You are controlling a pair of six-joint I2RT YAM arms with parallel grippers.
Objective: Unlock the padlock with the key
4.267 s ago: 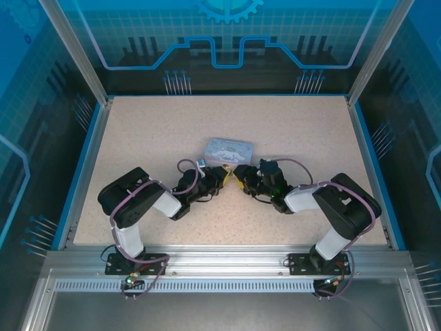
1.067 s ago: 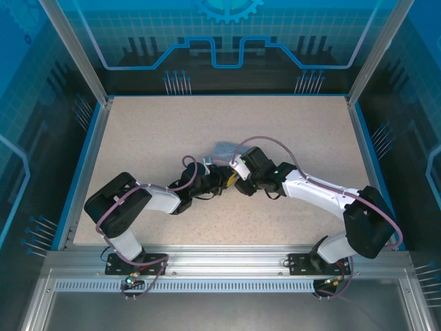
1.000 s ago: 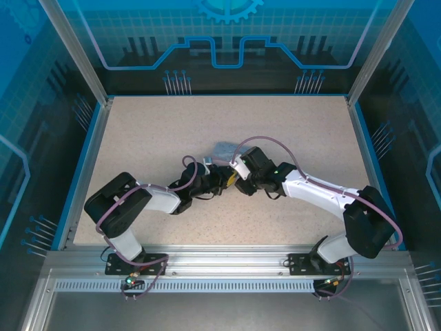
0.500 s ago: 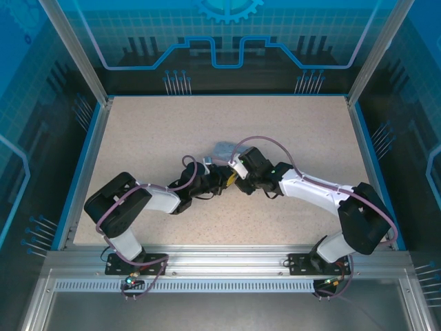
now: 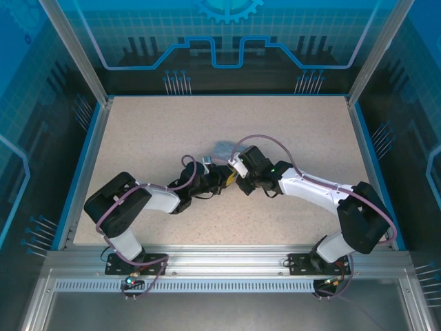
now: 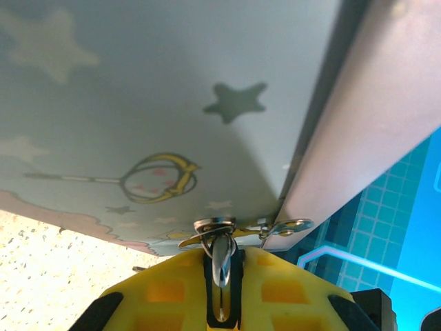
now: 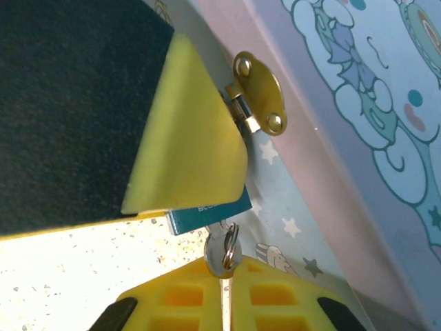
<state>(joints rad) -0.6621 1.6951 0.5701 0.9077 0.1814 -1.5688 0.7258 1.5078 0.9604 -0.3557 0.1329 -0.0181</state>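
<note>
Right tool (image 7: 222,277) pinches the key (image 7: 222,249); left tool (image 6: 220,279) clamps the padlock (image 7: 209,209), its white lettering half hidden.

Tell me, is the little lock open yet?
Not yet. Done: the left pincer is clamped on the padlock at the tin, and the right pincer grips the key. In hand: the key's tip meets the padlock's underside; how deep it sits is hidden. Left: turning it and popping the shackle.

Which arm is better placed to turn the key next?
Right. The right jaws grip the key, tip at the padlock; the left jaws steady that padlock by the tin.
</note>
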